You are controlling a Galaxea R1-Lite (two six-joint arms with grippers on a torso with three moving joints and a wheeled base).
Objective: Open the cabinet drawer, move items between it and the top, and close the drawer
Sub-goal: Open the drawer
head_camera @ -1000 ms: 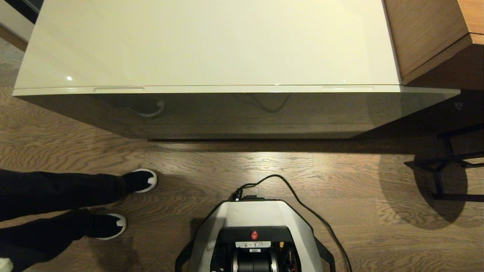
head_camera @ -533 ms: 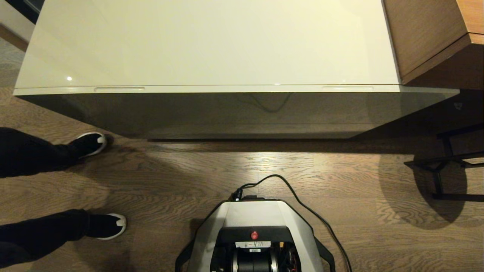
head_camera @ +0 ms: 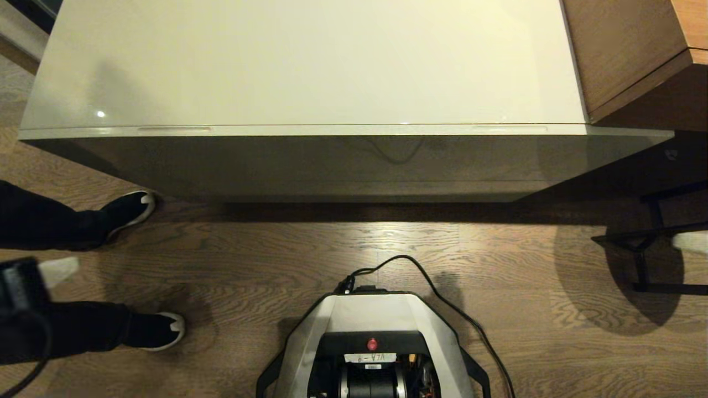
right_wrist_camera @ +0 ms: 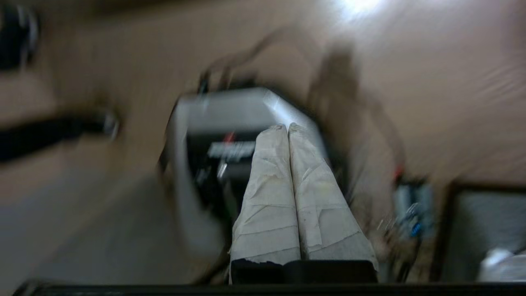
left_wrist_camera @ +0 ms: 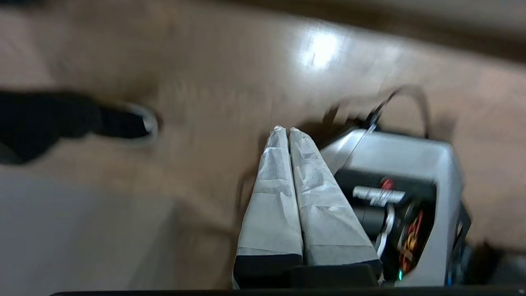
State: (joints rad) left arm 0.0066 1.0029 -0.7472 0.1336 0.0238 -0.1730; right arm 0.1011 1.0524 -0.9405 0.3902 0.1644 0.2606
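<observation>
The cabinet's glossy cream-white top (head_camera: 310,61) is bare, and the items are out of view. The cabinet drawer (head_camera: 332,130) is pushed in flush. One slim slot (head_camera: 174,129) sits left on its front edge and another slot (head_camera: 509,129) sits right. My left gripper (head_camera: 60,270) shows at the left edge of the head view, low over the floor. In its wrist view the left gripper (left_wrist_camera: 283,130) is shut and empty, its taped fingers pressed together. My right gripper (head_camera: 690,241) peeks in at the right edge. The right gripper (right_wrist_camera: 286,127) is shut and empty too.
A person stands at the left, one shoe (head_camera: 130,205) by the cabinet's corner and the other shoe (head_camera: 161,330) nearer me. Brown wooden furniture (head_camera: 625,55) adjoins the cabinet on the right. A black metal stand (head_camera: 644,243) is on the floor below it. My base (head_camera: 370,326) trails a black cable (head_camera: 442,298).
Both arms have swung up, so the grippers now show at the head view's left and right edges. The person's forward foot stepped left, toward the cabinet's corner.
</observation>
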